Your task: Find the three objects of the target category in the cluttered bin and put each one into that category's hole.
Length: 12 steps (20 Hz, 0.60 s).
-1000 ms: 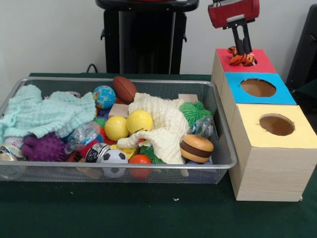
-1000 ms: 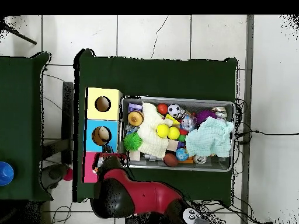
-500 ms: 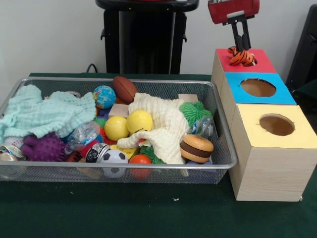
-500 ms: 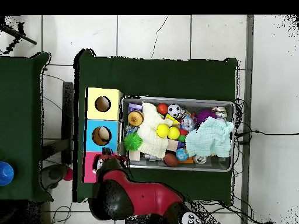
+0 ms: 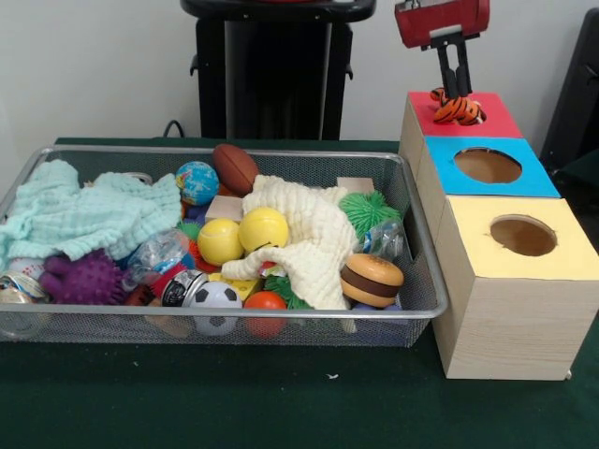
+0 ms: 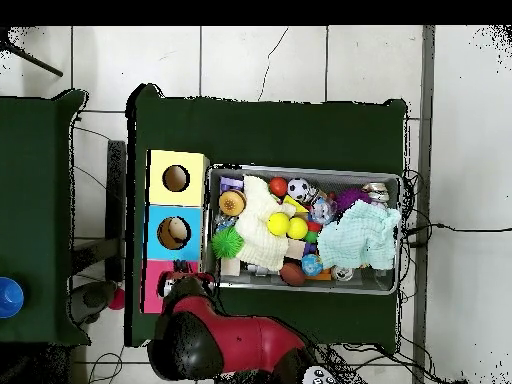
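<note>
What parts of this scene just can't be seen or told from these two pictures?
- The red hole: front view, the tiger plush lies over it on the red box; overhead, the arm covers it.
- The gripper: whether it grips the plush is unclear.
- The arm: cut off by the front view's top edge.
- The bin: whatever lies under the cream cloth and mint cloth is hidden in both views.
</note>
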Available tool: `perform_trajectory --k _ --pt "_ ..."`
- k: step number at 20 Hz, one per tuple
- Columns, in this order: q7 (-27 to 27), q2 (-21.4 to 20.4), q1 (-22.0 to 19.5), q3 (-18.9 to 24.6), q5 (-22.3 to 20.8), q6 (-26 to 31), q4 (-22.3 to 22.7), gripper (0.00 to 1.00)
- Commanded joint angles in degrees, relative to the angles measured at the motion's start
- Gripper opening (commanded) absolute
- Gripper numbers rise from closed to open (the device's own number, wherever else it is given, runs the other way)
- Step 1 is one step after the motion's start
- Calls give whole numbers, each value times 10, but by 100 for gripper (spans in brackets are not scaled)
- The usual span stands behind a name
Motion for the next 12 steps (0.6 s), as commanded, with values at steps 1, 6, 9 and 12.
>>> perform_trajectory --k 1,6,9,12 --pt "32 47 11 -43 -32 43 -45 0" --pt "20 44 23 -62 -43 68 -56 0" --pt "19 47 28 -70 -50 75 -60 0" --pt "25 52 26 -66 -54 83 -57 0"
